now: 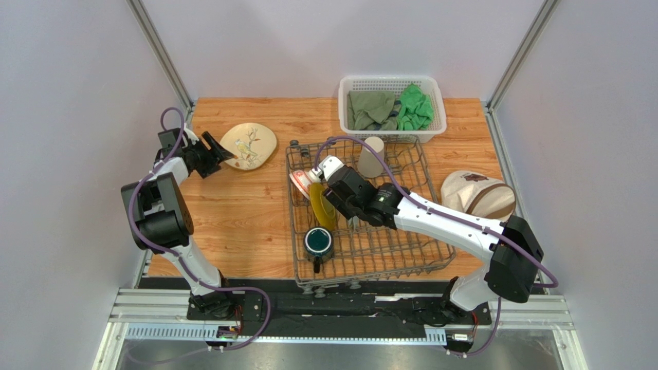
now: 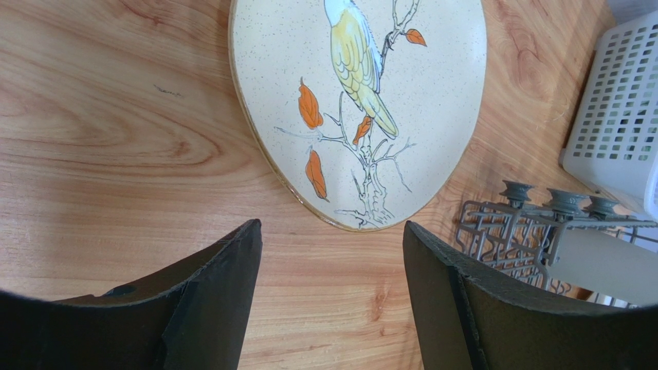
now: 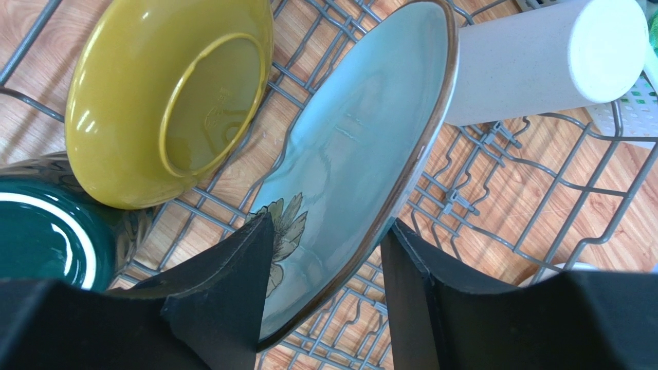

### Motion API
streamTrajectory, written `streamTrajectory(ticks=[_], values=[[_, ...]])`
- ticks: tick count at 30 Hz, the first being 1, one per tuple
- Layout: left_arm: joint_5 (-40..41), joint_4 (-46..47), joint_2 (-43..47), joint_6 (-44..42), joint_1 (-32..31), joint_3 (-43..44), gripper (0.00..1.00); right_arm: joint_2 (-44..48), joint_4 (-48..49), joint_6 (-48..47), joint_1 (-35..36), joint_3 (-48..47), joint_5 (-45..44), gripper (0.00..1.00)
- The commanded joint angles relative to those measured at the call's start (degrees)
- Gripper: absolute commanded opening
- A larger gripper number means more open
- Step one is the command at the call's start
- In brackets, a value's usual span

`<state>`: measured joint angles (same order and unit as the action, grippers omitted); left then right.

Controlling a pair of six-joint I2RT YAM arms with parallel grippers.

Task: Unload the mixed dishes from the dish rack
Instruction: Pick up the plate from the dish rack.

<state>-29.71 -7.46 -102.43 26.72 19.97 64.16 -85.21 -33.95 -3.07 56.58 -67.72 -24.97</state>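
The grey wire dish rack [image 1: 401, 247] stands mid-table. My right gripper [image 1: 346, 208] reaches down into it. In the right wrist view it [image 3: 328, 223] is open and straddles the rim of the upright pale green plate [image 3: 363, 146], with a gap at the right finger. Beside that plate are the yellow-and-green plate [image 3: 166, 100], the dark teal mug [image 3: 39, 231] and the tall beige cup [image 3: 540, 65]. A red-and-white bowl [image 1: 300, 183] sits at the rack's left edge. The cream bird plate [image 1: 249, 146] lies flat on the table, and my left gripper [image 2: 330, 227] hangs open and empty just short of its rim.
A white mesh basket [image 1: 351, 89] with green cloths [image 1: 415, 108] stands behind the rack. A beige cap-like fabric thing [image 1: 477, 194] lies to the rack's right. Bare wood [image 1: 239, 216] lies between the left arm and the rack.
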Motion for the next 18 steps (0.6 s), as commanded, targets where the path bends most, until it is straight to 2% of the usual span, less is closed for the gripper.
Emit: streamTrajectory(ticks=[1, 18], values=[[-0.8, 1.2, 1.4, -0.5, 0.3, 0.3, 0.75, -1.1, -3.6, 0.6, -0.3, -3.0, 3.6, 0.50], [-1.3, 0.4, 1.9, -0.6, 0.3, 1.1, 0.75, -3.2, -6.1, -1.0, -0.2, -6.5, -0.8, 0.38]])
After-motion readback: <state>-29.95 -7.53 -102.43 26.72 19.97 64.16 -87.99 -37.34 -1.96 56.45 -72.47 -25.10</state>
